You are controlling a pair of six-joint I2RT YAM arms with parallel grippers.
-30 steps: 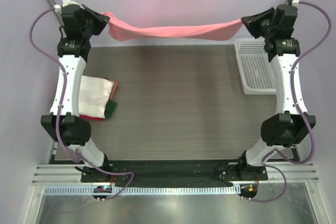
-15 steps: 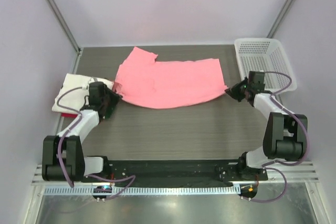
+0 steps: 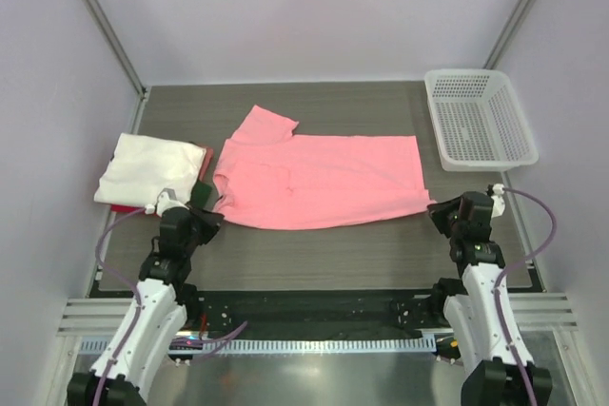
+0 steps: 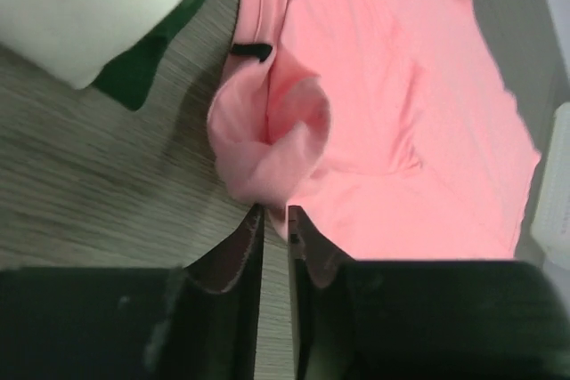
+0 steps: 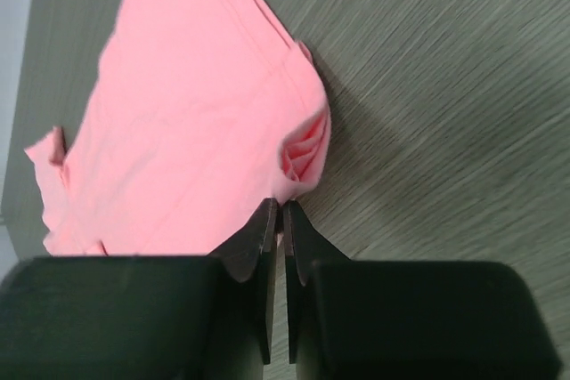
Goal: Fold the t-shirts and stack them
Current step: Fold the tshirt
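Two slit-narrow pincers, left gripper (image 4: 274,213), right gripper (image 5: 281,206), at pink t-shirt (image 3: 324,183) corners; hold unclear.

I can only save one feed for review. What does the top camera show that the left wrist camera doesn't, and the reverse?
Only the top camera: the right gripper at the far corner of the pink shirt, and a red edge beneath the white shirt. Only the left wrist camera: a small black tag on the pink shirt and green cloth peeking from under the white one. Both: the pink shirt spread on the table, the folded white shirt, and the left gripper at the pink shirt's bunched corner.
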